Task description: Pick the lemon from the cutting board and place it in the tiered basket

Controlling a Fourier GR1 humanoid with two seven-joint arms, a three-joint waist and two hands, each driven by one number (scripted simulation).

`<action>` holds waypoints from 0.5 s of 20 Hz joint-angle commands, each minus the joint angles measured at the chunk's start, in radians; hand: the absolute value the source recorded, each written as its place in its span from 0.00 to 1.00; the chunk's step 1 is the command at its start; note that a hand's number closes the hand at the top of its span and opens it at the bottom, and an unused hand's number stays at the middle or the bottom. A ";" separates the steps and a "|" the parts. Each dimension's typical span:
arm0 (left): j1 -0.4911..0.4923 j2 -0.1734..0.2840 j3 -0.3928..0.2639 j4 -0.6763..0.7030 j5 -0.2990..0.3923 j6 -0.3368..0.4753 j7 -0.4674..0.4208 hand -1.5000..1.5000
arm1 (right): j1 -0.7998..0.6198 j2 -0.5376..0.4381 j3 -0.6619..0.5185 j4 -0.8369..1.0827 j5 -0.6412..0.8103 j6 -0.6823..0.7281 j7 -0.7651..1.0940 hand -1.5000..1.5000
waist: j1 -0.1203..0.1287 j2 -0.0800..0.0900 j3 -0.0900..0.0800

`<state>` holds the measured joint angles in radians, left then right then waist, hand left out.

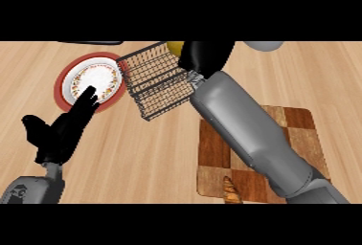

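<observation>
My right hand (205,55) reaches across to the top of the view, over the black wire tiered basket (152,81). Its fingers curl round a yellow lemon (175,47), of which only a small edge shows at the hand's left side, right at the basket's upper corner. The checkered wooden cutting board (300,139) lies at the lower right, largely covered by my right forearm. My left hand (67,127) rests open at the left, fingers up, its tips overlapping the plate's lower edge.
A red-rimmed white plate (96,79) with a patterned border lies left of the basket. An orange-brown object (231,190) lies on the board's near edge. A grey round object (265,45) shows at the top right. A dark object (88,42) sits at the top left.
</observation>
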<state>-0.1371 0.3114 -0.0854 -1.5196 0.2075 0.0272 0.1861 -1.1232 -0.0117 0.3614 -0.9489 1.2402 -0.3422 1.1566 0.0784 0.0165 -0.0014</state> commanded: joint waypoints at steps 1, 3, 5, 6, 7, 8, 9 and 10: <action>-0.005 -0.009 -0.009 0.007 -0.015 0.000 -0.015 0.50 | -0.068 0.011 0.009 0.089 -0.005 -0.150 0.213 0.00 | 0.012 0.001 -0.001; 0.006 -0.017 -0.010 -0.001 -0.007 -0.004 -0.015 0.50 | -0.075 0.011 -0.013 0.135 -0.016 -0.193 0.175 0.00 | 0.009 0.001 0.000; -0.002 0.008 0.013 -0.017 0.005 -0.013 0.003 0.50 | -0.083 0.011 -0.034 0.141 -0.029 -0.227 0.166 0.00 | 0.011 -0.001 0.000; -0.001 -0.009 -0.007 -0.009 0.001 -0.011 0.013 0.50 | -0.102 0.011 -0.040 0.150 -0.021 -0.260 0.152 0.00 | 0.011 0.001 0.000; 0.007 0.006 0.011 -0.013 0.002 -0.019 -0.015 0.50 | -0.077 0.011 -0.039 0.130 -0.020 -0.300 0.165 0.00 | 0.013 -0.001 0.000; 0.015 -0.022 -0.021 -0.031 -0.007 -0.004 0.002 0.50 | -0.063 0.011 -0.049 0.126 -0.016 -0.337 0.169 0.00 | 0.015 -0.001 0.001; -0.004 -0.001 0.001 -0.006 -0.005 -0.009 0.008 0.50 | -0.117 0.011 -0.092 0.123 -0.024 -0.318 0.171 0.00 | 0.005 -0.002 0.001; 0.004 -0.020 -0.009 -0.003 -0.006 -0.007 -0.009 0.50 | -0.097 0.011 -0.115 0.126 -0.032 -0.377 0.152 0.00 | 0.010 0.004 0.001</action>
<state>-0.1361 0.3030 -0.0888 -1.5270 0.2042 0.0195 0.1841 -1.1949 -0.0126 0.2937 -0.8317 1.2178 -0.5285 1.1270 0.0870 0.0171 -0.0010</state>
